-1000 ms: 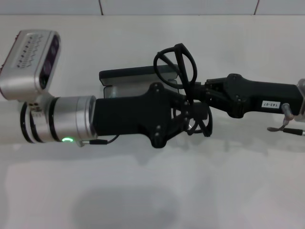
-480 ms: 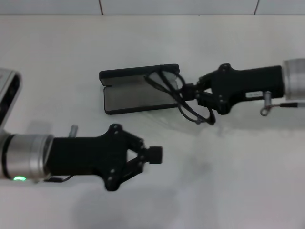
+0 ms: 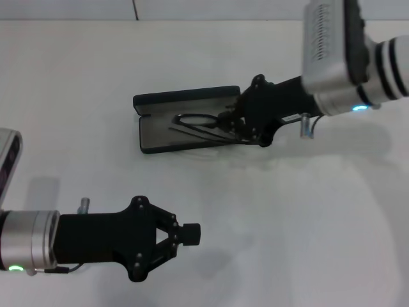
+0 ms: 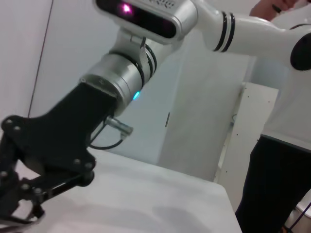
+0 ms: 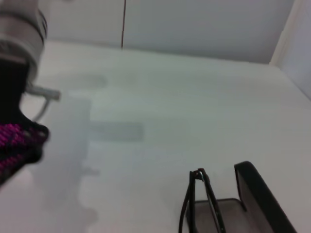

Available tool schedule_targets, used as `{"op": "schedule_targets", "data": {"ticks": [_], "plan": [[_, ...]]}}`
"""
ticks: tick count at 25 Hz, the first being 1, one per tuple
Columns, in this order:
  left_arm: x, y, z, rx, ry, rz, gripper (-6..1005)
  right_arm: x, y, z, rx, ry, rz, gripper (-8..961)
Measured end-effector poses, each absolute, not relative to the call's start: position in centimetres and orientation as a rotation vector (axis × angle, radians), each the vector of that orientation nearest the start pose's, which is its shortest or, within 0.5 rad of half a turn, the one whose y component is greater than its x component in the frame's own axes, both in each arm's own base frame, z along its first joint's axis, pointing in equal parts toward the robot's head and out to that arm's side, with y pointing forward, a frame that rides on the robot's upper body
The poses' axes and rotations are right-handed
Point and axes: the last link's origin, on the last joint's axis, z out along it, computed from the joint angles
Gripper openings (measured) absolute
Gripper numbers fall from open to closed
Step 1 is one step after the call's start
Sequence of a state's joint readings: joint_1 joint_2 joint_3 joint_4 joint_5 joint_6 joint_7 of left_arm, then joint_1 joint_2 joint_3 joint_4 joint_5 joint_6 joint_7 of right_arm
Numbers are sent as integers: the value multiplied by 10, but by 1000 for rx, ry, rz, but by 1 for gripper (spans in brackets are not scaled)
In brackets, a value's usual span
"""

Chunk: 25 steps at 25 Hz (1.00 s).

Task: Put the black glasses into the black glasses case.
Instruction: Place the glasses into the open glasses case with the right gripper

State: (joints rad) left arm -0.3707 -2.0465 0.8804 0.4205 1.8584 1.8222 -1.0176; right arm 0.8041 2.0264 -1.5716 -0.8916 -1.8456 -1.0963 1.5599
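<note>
At right hand: black glasses

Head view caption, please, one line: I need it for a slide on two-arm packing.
Right gripper lowers black glasses into the open case; left gripper waits nearby, shut.

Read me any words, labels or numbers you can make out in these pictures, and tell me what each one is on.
None can be read.
Open matte black rectangular glasses case: no lettering legible on the lid or the grey lining.
Thin black-framed glasses in the case: no marking visible.
Right gripper: small white label, not legible. Left gripper: no label visible.
</note>
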Motion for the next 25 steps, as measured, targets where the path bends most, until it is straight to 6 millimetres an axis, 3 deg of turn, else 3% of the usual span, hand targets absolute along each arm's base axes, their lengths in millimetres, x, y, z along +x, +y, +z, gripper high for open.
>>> {"op": "schedule_targets", "data": {"ticks": [10,25], "plan": [[-292,230,-30,-2890,-489,-963,36,100,390,-97,-2827,-388,45,56],[-288,233,-30,-2904,-471,-968,39,98,391,-115,-2742,-491,-18,56]]}}
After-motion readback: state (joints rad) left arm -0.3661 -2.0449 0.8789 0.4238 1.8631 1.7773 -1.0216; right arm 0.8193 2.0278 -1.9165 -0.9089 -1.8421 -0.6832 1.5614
